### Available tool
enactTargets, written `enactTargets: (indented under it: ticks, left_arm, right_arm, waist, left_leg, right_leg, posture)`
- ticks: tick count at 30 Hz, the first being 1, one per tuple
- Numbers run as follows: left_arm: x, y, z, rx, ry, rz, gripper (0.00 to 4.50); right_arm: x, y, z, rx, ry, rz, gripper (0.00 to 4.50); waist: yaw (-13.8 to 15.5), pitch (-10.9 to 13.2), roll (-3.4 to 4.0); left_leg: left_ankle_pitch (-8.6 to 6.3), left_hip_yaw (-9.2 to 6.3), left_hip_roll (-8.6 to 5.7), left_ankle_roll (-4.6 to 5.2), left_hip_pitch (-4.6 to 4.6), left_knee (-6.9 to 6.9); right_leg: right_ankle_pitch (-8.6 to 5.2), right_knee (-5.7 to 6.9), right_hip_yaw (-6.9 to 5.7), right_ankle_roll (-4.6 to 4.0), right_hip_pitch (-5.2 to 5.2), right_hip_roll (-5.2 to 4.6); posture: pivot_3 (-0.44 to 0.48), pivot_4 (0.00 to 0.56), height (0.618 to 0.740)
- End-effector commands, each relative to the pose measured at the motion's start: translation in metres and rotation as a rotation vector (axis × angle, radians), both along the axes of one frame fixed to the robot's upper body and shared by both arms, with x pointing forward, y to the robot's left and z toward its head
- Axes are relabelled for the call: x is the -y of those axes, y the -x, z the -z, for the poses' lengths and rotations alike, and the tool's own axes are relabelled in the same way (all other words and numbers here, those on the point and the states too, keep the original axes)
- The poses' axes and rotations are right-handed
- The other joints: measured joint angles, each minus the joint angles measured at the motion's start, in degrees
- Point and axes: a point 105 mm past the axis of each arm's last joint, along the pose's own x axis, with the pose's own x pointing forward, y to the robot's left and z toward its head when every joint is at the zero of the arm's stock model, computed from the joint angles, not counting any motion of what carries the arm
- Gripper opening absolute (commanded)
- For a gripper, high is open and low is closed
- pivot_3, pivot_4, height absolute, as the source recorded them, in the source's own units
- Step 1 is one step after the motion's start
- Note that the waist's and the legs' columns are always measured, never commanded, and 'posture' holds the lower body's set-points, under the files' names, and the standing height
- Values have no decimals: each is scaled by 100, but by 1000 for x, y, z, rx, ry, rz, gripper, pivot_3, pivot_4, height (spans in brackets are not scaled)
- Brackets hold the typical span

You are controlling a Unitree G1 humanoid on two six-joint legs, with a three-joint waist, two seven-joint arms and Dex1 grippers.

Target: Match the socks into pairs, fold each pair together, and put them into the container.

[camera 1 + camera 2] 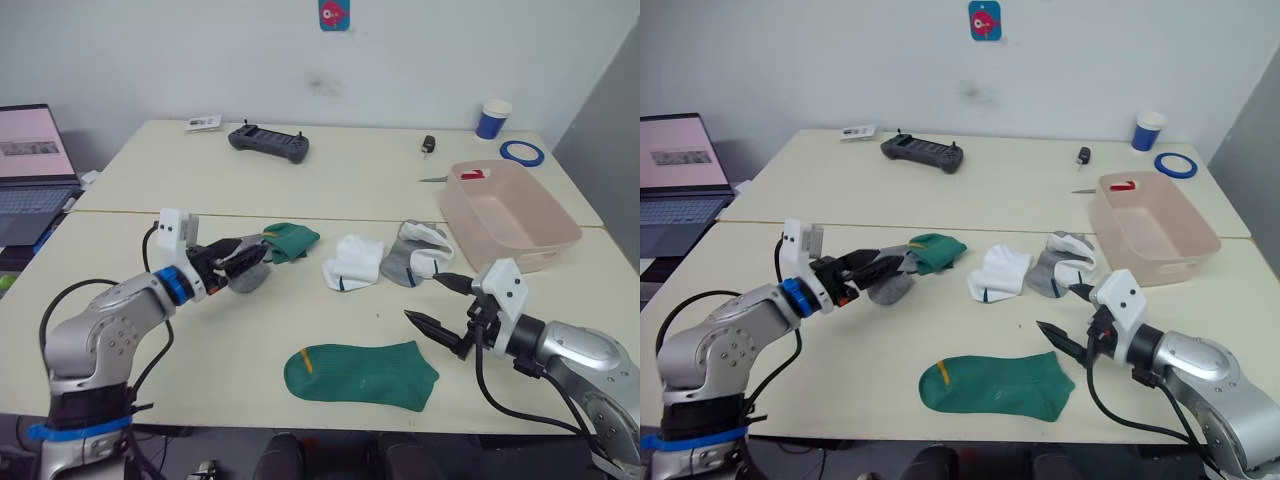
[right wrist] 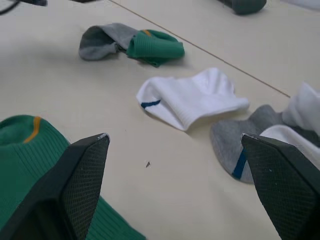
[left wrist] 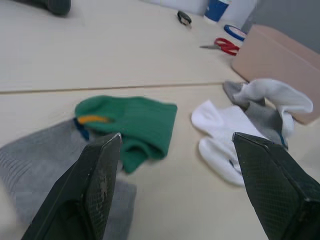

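Observation:
One green sock (image 1: 360, 375) lies flat near the table's front edge. A second green sock (image 1: 292, 241) is crumpled against a grey sock (image 1: 245, 278). My left gripper (image 1: 250, 260) is open right over that grey sock, its fingers (image 3: 95, 185) pointing at the crumpled green one. A white sock (image 1: 353, 262) lies in the middle. To its right, another grey sock (image 1: 400, 265) has a white sock (image 1: 425, 238) on top. My right gripper (image 1: 428, 300) is open and empty, just in front of that heap and right of the flat green sock. The pink container (image 1: 510, 212) stands at the right.
A black game controller (image 1: 268, 143), a key fob (image 1: 428, 145), a blue cup (image 1: 493, 118), a blue tape roll (image 1: 522, 152) and red-handled scissors (image 3: 225, 46) lie at the back. A laptop (image 1: 30, 170) stands off the table's left.

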Motion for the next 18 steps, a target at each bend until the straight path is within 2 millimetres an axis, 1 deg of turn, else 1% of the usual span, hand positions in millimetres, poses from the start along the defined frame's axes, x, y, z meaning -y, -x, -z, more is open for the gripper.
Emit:
enactTargets:
  ticks: [1, 3, 5, 7, 9, 14, 18]
  left_arm:
    - [-2, -24, 5, -64, 31, -108, 3714]
    - [2, -39, 11, -131, 84, -157, 3714]
    - [7, -46, 14, -167, 111, -184, 3714]
    - [5, -51, 14, -163, 122, -226, 3714]
    - [4, -52, 10, -140, 145, -239, 3714]
    - [-6, -48, 10, -91, 142, -331, 3714]
    - [6, -44, 18, -152, 184, -306, 3714]
  right_arm:
    - [-8, 1, -22, 66, -13, -29, 4500]
    - [-10, -1, -30, 84, -22, -35, 4500]
    - [-11, -2, -33, 89, -25, -34, 4500]
    - [-10, -2, -34, 91, -21, -29, 4500]
    - [-10, -2, -34, 92, -18, -22, 4500]
    - [-8, -1, -33, 90, -14, -7, 4500]
    - [-9, -1, -33, 91, -13, -9, 4500]
  waist:
    - [-29, 1, -1]
    - [-31, 1, -2]
    - [-33, 1, -3]
    - [-38, 1, -3]
    - [-47, 2, -3]
    - [-37, 2, -3]
    - [-28, 2, -3]
  left_leg:
    - [0, -1, 1, 0, 0, -1]
    - [0, -5, 2, 0, 0, -1]
    - [0, -9, 2, 0, 0, 0]
    - [0, -7, 2, 0, -1, -1]
    - [0, -4, 2, 0, -2, -1]
    - [1, -6, 3, -1, -1, -3]
    - [2, -6, 1, -3, -2, -1]
  right_leg:
    - [0, 0, 0, 0, 1, 1]
    - [0, 3, -3, 0, -2, 4]
    - [0, 5, -7, 0, -1, 6]
    - [0, 4, -3, 0, -1, 6]
    - [0, 3, 0, 0, -2, 5]
    - [0, 4, -2, 0, -2, 3]
    - [2, 4, -2, 3, 0, 1]
  posture:
    - [0, 150, 740]
    - [0, 150, 740]
    - [0, 150, 740]
    - [0, 150, 740]
    - [0, 150, 740]
    - [0, 150, 740]
    - [0, 150, 740]
